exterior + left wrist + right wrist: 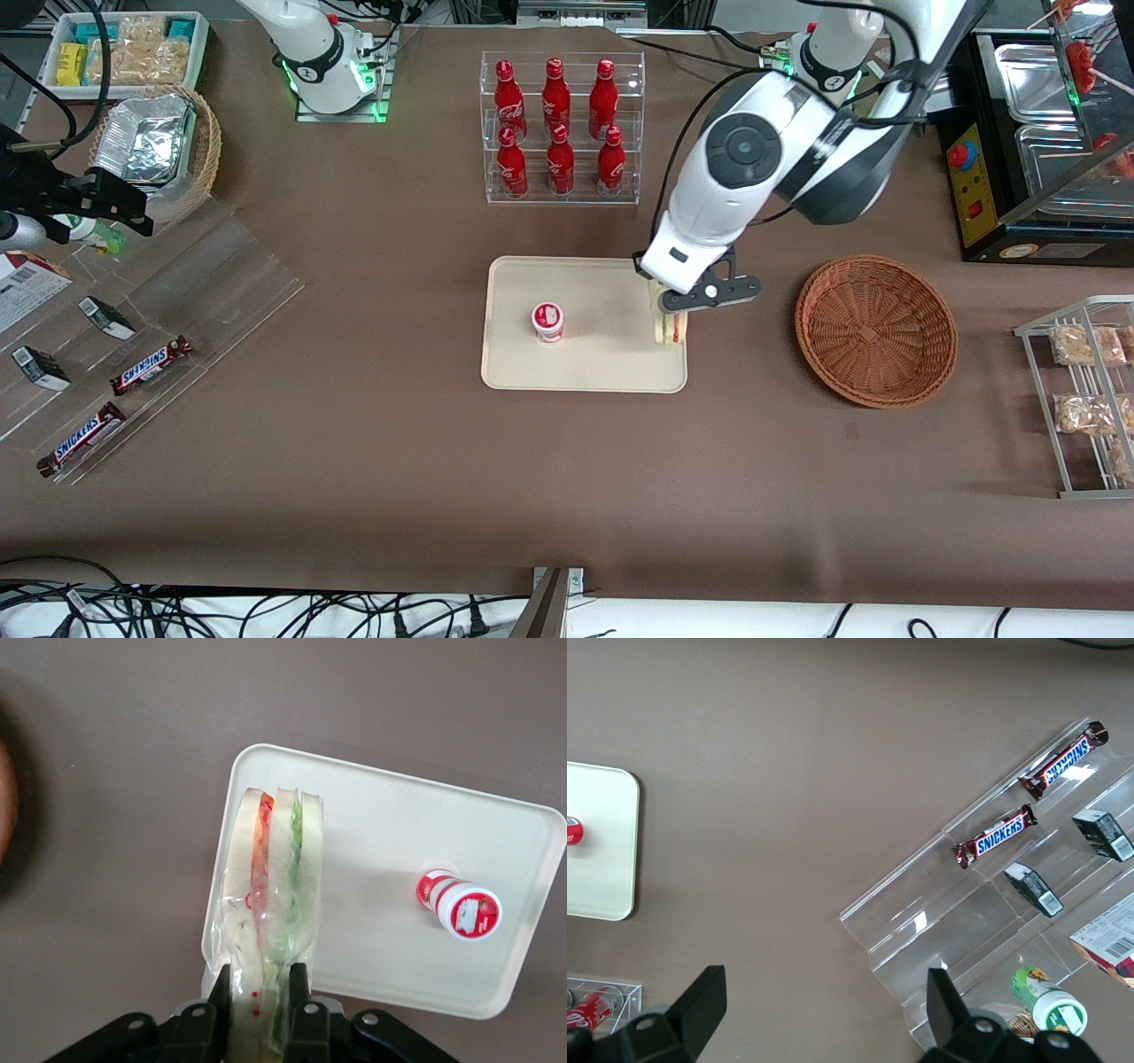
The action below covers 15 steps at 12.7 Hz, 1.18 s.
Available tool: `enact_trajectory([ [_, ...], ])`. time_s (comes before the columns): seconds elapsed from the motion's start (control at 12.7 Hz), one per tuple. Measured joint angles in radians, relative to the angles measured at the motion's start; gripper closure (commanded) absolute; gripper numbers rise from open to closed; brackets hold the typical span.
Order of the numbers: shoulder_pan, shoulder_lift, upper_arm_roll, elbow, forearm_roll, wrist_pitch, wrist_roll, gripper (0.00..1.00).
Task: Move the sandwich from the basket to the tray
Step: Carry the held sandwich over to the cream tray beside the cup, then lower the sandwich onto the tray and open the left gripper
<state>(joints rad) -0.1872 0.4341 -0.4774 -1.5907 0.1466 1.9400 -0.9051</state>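
Observation:
The sandwich [671,328] [270,895], a wrapped wedge of white bread with red and green filling, hangs over the tray's edge nearest the basket. My left gripper [675,312] [262,992] is shut on its upper end, fingers [299,997] pressing the wrap from both sides. The cream tray [611,354] [390,833] lies flat on the table under it. The reddish-brown wicker basket [875,330] sits beside the tray toward the working arm's end and holds nothing.
A small red-and-white cup [547,322] [461,906] stands on the tray. A clear rack of red bottles [560,127] stands farther from the front camera than the tray. A wire rack of snacks [1090,390] sits near the basket. Candy bars [151,365] lie toward the parked arm's end.

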Motion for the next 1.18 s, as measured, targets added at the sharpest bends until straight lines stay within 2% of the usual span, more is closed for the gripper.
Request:
enact_trajectory([
  [0.31,-0.078,0.118,0.0,0.0,0.119,0.102,-0.128,0.72],
  [0.55,-0.094,0.183,0.0,0.001,0.188,0.153,-0.177,0.72],
  [1.02,-0.098,0.218,0.004,0.002,0.212,0.189,-0.206,0.73],
  [1.18,-0.106,0.228,0.004,0.002,0.261,0.189,-0.224,0.72],
])
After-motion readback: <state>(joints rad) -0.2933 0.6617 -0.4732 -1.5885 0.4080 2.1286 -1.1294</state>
